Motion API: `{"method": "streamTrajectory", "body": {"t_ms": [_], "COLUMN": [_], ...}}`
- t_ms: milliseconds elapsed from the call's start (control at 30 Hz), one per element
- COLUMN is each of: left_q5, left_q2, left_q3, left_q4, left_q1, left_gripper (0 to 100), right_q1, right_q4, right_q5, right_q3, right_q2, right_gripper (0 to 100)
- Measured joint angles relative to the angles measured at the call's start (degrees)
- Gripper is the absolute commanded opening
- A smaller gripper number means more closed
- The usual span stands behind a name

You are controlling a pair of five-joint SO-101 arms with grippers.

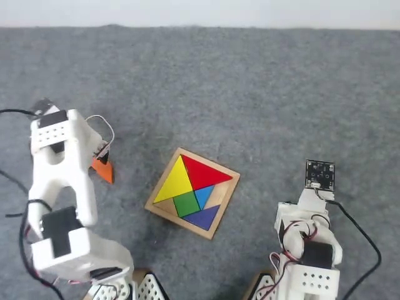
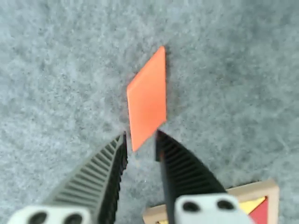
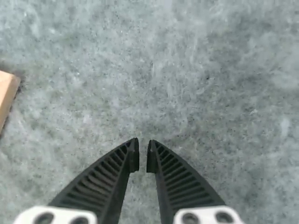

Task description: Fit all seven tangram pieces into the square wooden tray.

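Observation:
The square wooden tray (image 1: pixel 229 177) lies turned like a diamond at the table's middle. It holds yellow (image 1: pixel 175 181), red (image 1: pixel 203 172), green (image 1: pixel 186 203), blue (image 1: pixel 204 196) and purple (image 1: pixel 203 217) pieces, with bare wood showing at two spots. An orange parallelogram piece (image 2: pixel 147 100) sits left of the tray (image 2: pixel 252 191) on the carpet, also visible as orange piece (image 1: pixel 104 170). My left gripper (image 2: pixel 140 140) is partly open over its near corner. My right gripper (image 3: pixel 142 158) hangs shut over bare carpet right of the tray, with nothing between its fingers.
Grey carpet (image 1: pixel 250 94) covers the whole table. The left arm's white body (image 1: pixel 59 187) stands along the left side and the right arm (image 1: pixel 309 250) is folded at the front right. A tray corner (image 3: pixel 7 93) shows in the right wrist view.

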Motion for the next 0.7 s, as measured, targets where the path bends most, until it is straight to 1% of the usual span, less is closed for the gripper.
{"method": "streamTrajectory", "body": {"t_ms": [100,167,300,400,467,633,700], "left_q5": [4.1,6.1,7.3,7.7,8.6,9.4,9.4], "left_q2": [-0.2,-0.2,1.6,8.0,13.8,24.7,28.2], "left_q3": [0.0,1.1,2.5,1.1,-3.1,-16.3,-21.7], "left_q4": [-1.3,-2.7,-6.4,-6.5,-4.5,4.7,9.0], "left_q1": [-2.5,-2.9,-2.9,-2.9,-2.9,-2.6,-2.7], "left_gripper": [24,26,27,27,26,26,21], "right_q1": [0.0,0.0,0.0,0.0,0.0,0.0,0.0], "right_q4": [0.0,0.0,0.0,0.0,0.0,0.0,0.0], "right_q5": [0.0,0.0,0.0,0.0,0.0,0.0,0.0], "right_q3": [0.0,0.0,0.0,0.0,0.0,0.0,0.0], "right_q2": [0.0,0.0,0.0,0.0,0.0,0.0,0.0], "right_gripper": [4.8,4.8,4.8,4.8,4.8,4.8,4.8]}}
